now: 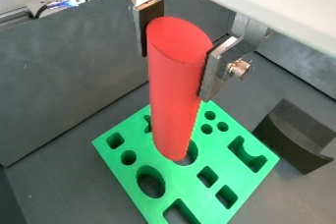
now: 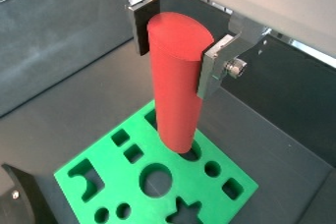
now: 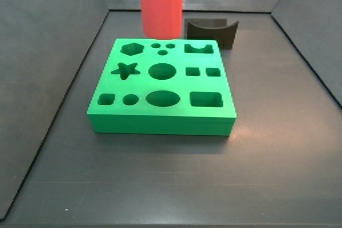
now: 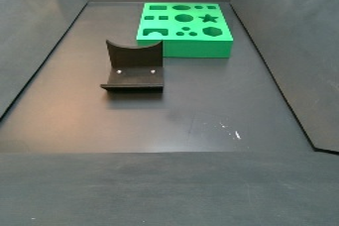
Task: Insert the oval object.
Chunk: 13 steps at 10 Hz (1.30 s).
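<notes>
Wrist views: both look close down past my gripper [image 1: 179,43] onto the flat green block with shaped holes [image 1: 144,141].
Side views: both look down from farther off, facing that block [image 3: 163,107] from opposite ends.

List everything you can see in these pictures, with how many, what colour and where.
red peg: one, red, held upright above the green block, its lower end over the block's holes; whether it has entered a hole cannot be told.
green block: one, bright green, with many shaped holes in its top, lying on the floor toward the far end of the bin in a side view.
dark arch block: one, black, on the floor apart from the green block.
bin floor: one, dark grey, with walls around it.
tool: one, silver fingers with dark pads, shut on the peg's upper part, above the green block.
</notes>
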### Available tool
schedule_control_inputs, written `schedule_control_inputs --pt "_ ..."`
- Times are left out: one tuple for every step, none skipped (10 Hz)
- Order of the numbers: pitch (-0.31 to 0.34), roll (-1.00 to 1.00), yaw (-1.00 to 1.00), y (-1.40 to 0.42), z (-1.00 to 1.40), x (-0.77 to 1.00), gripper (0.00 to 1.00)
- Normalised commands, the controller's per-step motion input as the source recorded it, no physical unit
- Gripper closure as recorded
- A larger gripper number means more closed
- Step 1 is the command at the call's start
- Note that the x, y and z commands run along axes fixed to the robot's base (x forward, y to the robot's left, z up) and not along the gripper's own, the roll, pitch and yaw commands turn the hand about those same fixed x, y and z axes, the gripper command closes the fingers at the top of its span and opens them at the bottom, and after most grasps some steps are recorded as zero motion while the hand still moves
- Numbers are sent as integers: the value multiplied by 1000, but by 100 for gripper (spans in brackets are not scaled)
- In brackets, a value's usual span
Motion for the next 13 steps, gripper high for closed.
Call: schedule_control_inputs --pt "0 56 294 -289 -1000 -300 100" --pt "-30 69 209 -471 -1000 -23 100" --pt "-71 67 183 -460 -1000 0 100" --pt "0 9 0 -91 -594 306 100" --pt "0 7 0 0 -454 383 100" --pt "0 47 0 0 -503 289 100" --pt "0 6 0 0 -403 169 100" --pt "21 36 0 9 -289 126 100" --pt "31 64 0 66 -254 77 100" --pt "11 34 0 29 -306 69 100" --pt "0 20 0 0 -437 177 100" --pt "0 0 0 -46 -503 340 100" --pt "0 0 0 -51 -389 349 100"
